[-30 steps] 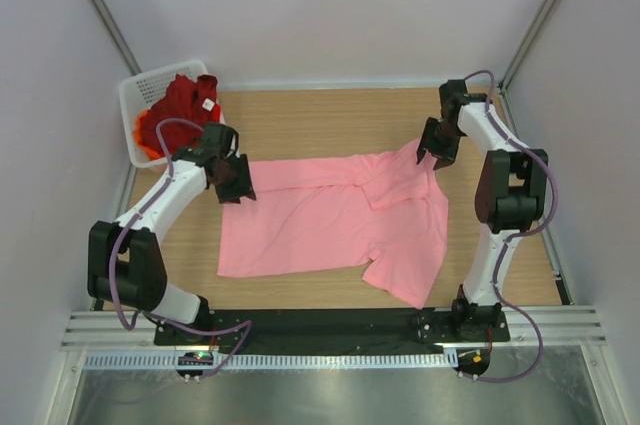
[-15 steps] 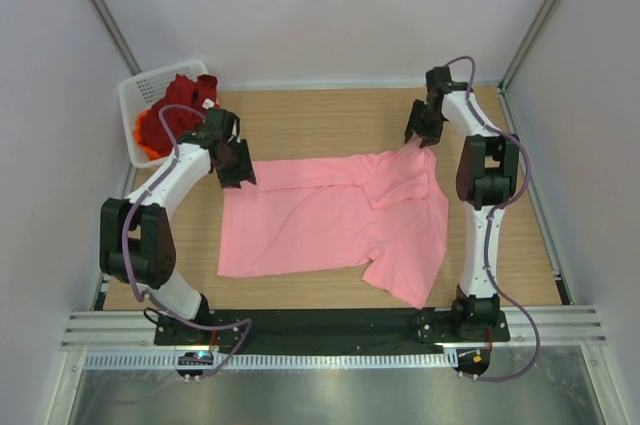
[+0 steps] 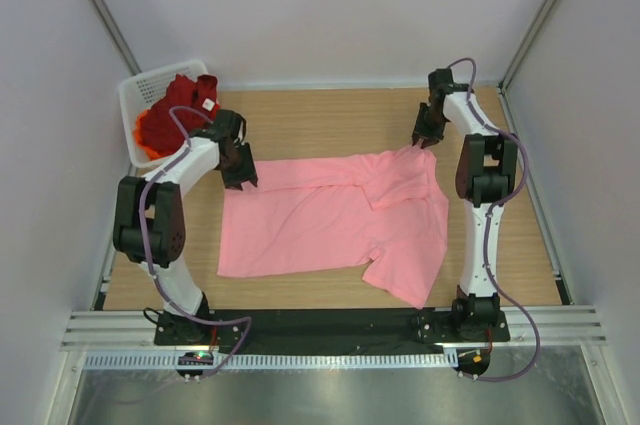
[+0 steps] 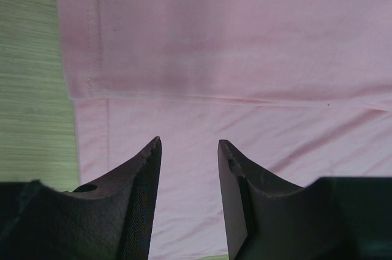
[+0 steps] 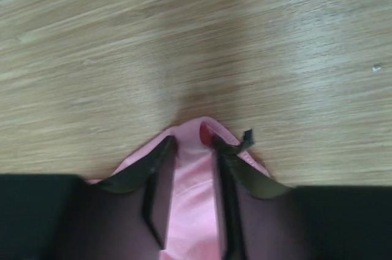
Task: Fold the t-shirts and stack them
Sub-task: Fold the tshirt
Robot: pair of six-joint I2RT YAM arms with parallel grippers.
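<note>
The light pink t-shirt [image 3: 330,215] lies spread on the wooden table, with its far edge partly folded over. My left gripper [image 3: 240,177] hovers open over the shirt's far left corner. In the left wrist view the pink cloth [image 4: 245,58] lies under my spread left gripper [image 4: 188,144], with nothing between the jaws. My right gripper [image 3: 419,142] is closing on the shirt's far right corner. The right wrist view shows a fold of pink cloth [image 5: 195,186] in the gripper [image 5: 192,142]. The dark red t-shirt [image 3: 182,105] with a white tag [image 3: 208,103] and the orange t-shirt [image 3: 147,151] lie in the basket.
The white mesh basket [image 3: 150,80] stands at the table's far left corner, just beyond my left gripper. Bare wood [image 3: 330,120] lies beyond the pink shirt. White walls and metal posts enclose the table on three sides.
My right gripper has come down to the shirt's far right corner and begun to close. My left arm's elbow has swung inward, while its gripper has stayed over the far left corner.
</note>
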